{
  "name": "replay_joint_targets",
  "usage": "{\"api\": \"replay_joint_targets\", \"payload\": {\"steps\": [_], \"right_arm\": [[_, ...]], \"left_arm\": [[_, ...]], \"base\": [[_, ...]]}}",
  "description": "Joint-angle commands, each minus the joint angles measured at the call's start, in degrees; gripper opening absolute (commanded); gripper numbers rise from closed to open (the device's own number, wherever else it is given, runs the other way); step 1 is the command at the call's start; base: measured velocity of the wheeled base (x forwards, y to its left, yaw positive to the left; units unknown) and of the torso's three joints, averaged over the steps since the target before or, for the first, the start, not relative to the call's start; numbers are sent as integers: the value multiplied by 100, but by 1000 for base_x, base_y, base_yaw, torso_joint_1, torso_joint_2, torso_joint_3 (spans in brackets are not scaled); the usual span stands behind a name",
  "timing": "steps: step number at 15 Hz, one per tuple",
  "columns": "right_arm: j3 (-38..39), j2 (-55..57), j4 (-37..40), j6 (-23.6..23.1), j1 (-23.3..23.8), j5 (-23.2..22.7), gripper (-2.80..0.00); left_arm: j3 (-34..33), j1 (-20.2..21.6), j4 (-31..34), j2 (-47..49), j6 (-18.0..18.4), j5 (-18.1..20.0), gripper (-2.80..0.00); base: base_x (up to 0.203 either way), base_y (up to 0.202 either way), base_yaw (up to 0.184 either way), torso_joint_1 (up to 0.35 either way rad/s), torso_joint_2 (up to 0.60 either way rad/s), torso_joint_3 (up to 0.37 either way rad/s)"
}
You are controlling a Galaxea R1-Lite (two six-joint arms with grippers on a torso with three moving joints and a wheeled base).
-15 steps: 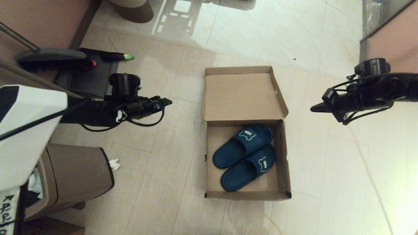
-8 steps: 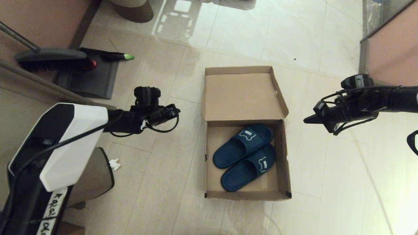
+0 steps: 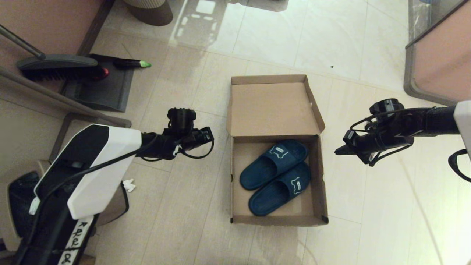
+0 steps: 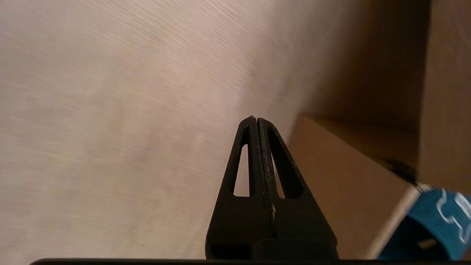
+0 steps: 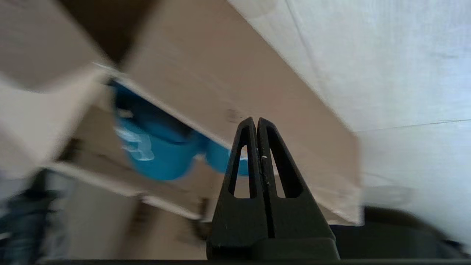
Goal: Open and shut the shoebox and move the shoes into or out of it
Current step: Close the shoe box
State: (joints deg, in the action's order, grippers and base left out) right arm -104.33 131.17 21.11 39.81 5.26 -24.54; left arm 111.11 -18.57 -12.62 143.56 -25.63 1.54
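The left gripper (image 3: 209, 133) has its two fingers pressed flat together, holding nothing; it hangs over the floor (image 3: 176, 206) just left of the shoebox (image 3: 278, 220), near the corner where the lid hinges. The right gripper (image 3: 339, 149) mirrors it on the other side, likewise pinched to a point and empty, just right of the box's right wall. Both fingertips aim inward at the box, one from each flank (a stance that looks meant for working on the box or its contents from both sides at once).

The shoebox sits on the floor between the arms, its flap lid (image 3: 274, 108) thrown back on the far side, so the inside is open. The shoes (image 3: 276, 176) lie together on the bottom, slanted, toes toward the far right corner, touching each other. With the lid up and the pair inside, either lifting them out or shutting the lid could come next; I cannot tell which.

At the far left stand a broom (image 3: 55, 66) and dustpan (image 3: 106, 88), well apart from the work.
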Motion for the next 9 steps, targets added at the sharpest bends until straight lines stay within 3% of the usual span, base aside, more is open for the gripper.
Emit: {"api": "replay_joint_targets", "payload": {"steps": [1,5,9], "right_arm": [[77,109,16,-67,-143,87,-280],[281,154,33,-110,-242,124,-280],[892,-44,18,-314,-460,122,-280]], "left_arm": [[-1,-176,-4,60,-30,-2,-280],[-1,-442,22,129,-22,-4,-280],[-1,-430,22,181,-21,-31,-280]], "base": [[0,0,0,0,0,0],[0,0,0,0,0,0],[0,0,0,0,0,0]]}}
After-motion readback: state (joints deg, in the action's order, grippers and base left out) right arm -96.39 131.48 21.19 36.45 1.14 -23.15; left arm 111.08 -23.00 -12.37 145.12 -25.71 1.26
